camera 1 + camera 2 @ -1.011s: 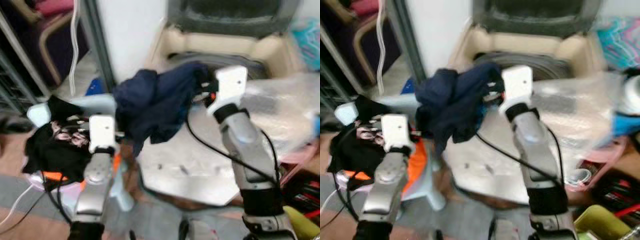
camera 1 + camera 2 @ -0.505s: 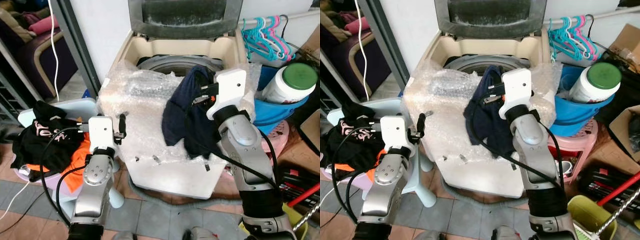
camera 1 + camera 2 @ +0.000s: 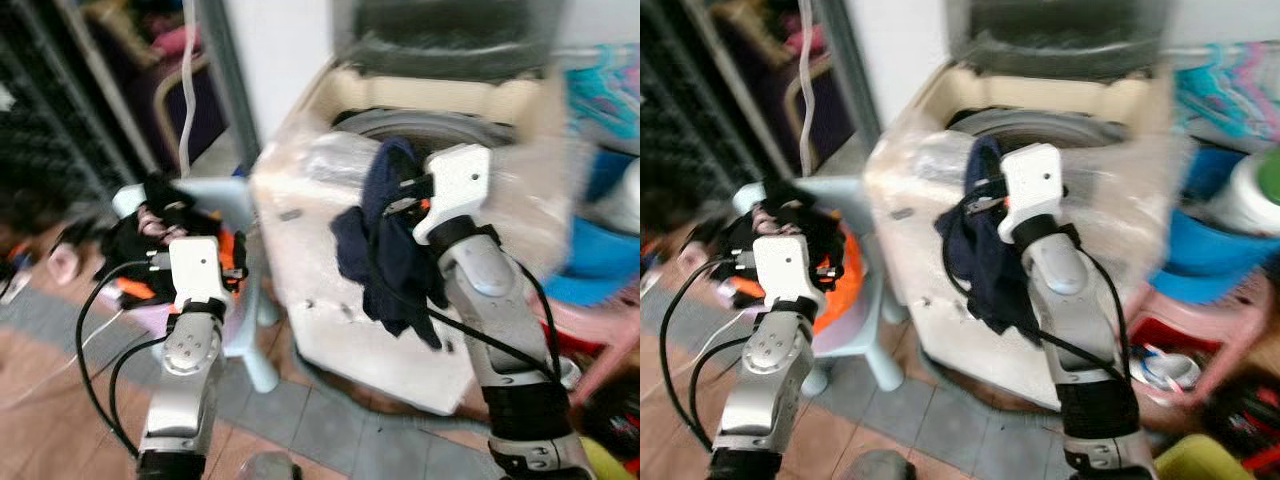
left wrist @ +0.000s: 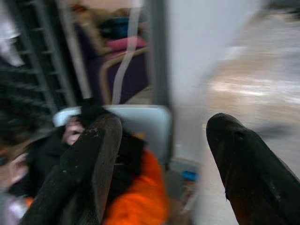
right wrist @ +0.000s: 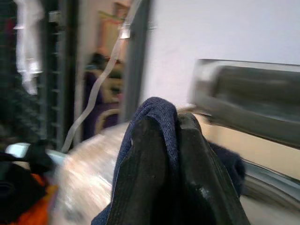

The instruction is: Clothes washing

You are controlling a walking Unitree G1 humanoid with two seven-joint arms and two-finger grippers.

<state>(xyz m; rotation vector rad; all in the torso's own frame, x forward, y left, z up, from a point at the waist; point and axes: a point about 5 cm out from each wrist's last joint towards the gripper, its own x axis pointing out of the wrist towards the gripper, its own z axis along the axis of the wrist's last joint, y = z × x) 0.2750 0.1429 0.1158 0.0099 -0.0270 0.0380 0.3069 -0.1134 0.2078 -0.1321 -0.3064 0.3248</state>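
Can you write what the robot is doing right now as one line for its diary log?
right gripper: shut on navy garment, held by open washing machine | left gripper: open, empty, near clothes pile | view: blurred

Readable text: none, the views are too blurred.
Black shirt [image 3: 150, 235]: pale print on it, letters not legible.
Washer [image 3: 330, 250]: no brand or label legible.
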